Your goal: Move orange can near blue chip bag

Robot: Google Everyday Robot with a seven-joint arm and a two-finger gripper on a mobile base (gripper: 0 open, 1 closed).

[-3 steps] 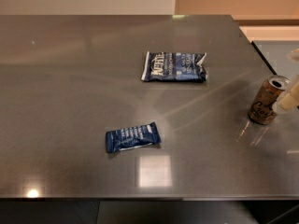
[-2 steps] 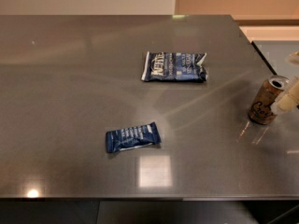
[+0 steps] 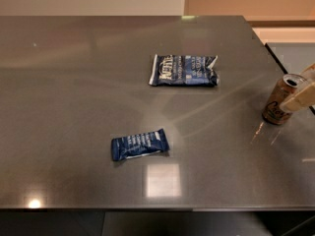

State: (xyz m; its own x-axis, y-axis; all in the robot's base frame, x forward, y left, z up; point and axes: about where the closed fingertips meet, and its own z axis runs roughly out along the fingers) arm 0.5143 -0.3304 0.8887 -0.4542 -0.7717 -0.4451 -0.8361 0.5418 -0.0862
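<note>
Camera view: the gripper point(image 3: 294, 91) meets the orange can point(image 3: 276, 107) at the table point(image 3: 74, 82) edge, far right of the blue chip bag point(image 3: 183, 70). Whether it has clamped cannot be told, and a loose hold could topple the can.

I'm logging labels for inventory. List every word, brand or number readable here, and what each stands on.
Nothing can be quoted with confidence.
Chip bag: big white lettering at its left end, smaller print beside it, too blurred to read.
Bar wrapper: small white print, too blurred to read.
Can: dark cursive script on its side, not legible.
Gripper, at the can by the right edge: no markings visible.
</note>
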